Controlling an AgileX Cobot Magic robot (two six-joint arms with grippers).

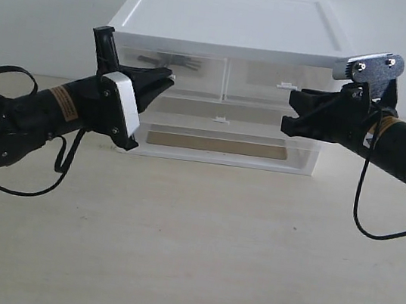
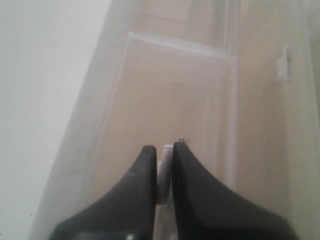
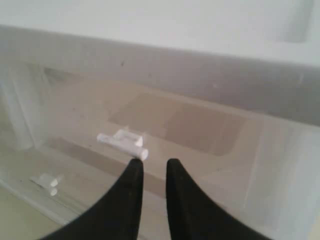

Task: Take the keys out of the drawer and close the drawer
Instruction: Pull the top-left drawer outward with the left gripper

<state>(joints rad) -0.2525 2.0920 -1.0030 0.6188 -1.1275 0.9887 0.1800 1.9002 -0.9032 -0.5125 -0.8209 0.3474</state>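
1. One boxy organizer (image 1: 230, 18) stood on the pale table (image 1: 187, 257). It had a flat white top with a raised rim over a clear plastic body.
2. It held three clear drawers: two half-width ones side by side on top and one full-width drawer (image 1: 219, 143) below.
3. The drawer (image 1: 198, 79) on the left of the top pair looked pushed in, level with its twin (image 1: 259, 84). The keys (image 1: 172, 62) lay inside it, showing through the front as a dark grey cluster too blurred to count.
4. There were two black arms. The left gripper (image 1: 166, 81) was pinched nearly together on that drawer's white tab handle (image 2: 165, 167), a thin slab squeezed between its smooth tapered fingers.
5. The right gripper (image 1: 288, 111) hung before the twin drawer with its jaws parted by a narrow gap and nothing between them. Its tips were just beside the twin's white tab (image 3: 122, 141).
6. Each arm bore one orange-brown label (image 1: 61, 100); the writing was too small to read.
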